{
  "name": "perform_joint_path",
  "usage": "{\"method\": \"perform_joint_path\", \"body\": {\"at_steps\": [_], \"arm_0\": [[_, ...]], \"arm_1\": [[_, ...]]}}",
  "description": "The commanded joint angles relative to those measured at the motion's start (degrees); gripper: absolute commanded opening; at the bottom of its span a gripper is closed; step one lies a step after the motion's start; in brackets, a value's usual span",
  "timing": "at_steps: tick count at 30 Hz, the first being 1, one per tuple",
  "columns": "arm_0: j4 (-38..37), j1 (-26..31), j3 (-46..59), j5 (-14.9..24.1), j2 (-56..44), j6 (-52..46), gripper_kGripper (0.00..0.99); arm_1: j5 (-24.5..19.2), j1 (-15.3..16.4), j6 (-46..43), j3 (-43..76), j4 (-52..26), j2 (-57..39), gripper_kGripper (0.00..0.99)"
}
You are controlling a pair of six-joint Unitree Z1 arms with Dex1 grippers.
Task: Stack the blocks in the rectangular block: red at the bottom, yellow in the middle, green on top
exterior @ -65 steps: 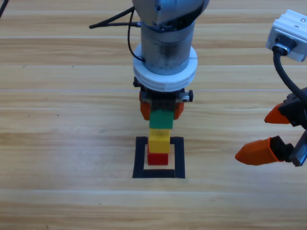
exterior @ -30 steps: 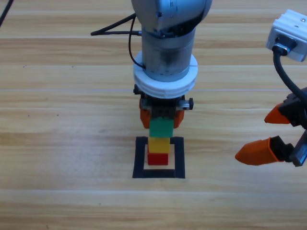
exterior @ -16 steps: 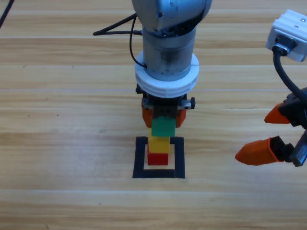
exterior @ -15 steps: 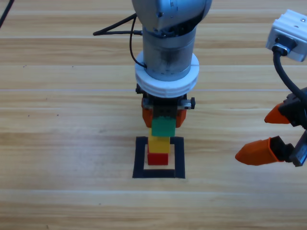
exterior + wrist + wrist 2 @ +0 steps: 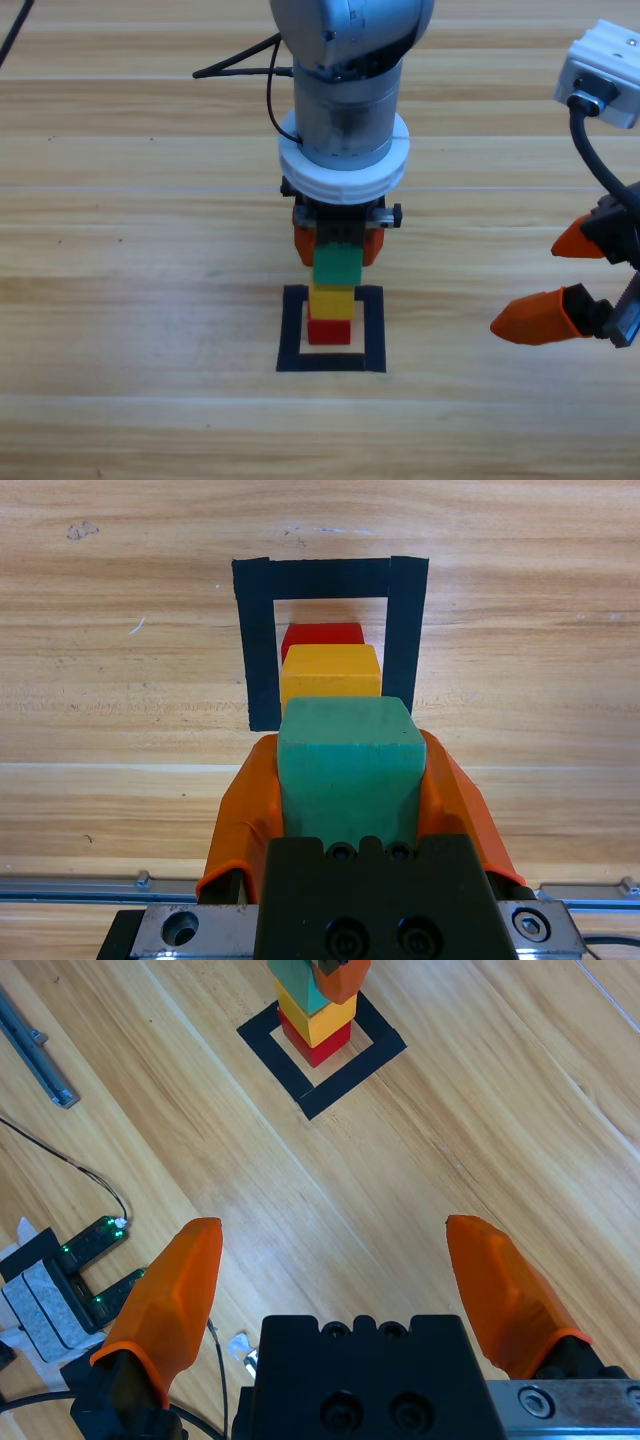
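The red block (image 5: 329,331) sits inside the rectangular block, a black tape square (image 5: 293,330), with the yellow block (image 5: 331,300) on top of it. My left gripper (image 5: 336,245) hangs over the stack, shut on the green block (image 5: 336,266), which rests on or just above the yellow one. In the left wrist view the green block (image 5: 350,765) fills the space between the jaws, beyond it the yellow (image 5: 330,675), the red (image 5: 322,637) and the tape (image 5: 260,650). My right gripper (image 5: 525,288) waits open at the right edge, far from the stack (image 5: 318,1018).
A black cable (image 5: 240,60) hangs in a loop from the left arm. In the right wrist view a metal rail (image 5: 35,1055) lies at the left and a small circuit board with green lights (image 5: 70,1270) and thin wires sits near the bottom left.
The left gripper has lowered the green block onto the yellow one over the last two seconds, with only a slight shift in the last half second. The right arm has held still.
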Motion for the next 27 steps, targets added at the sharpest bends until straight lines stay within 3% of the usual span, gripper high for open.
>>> {"method": "perform_joint_path", "body": {"at_steps": [1, 27], "arm_0": [[-0.92, 1.29, 1.53, -0.52, 2.49, 0.72, 0.0], [-2.24, 2.08, 3.29, -0.7, 1.88, 0.72, 0.0]], "arm_1": [[-0.25, -1.3, -0.22, 1.56, -0.43, -0.09, 0.99], [-0.25, -1.3, -0.3, 1.64, -0.52, -0.01, 0.99]]}}
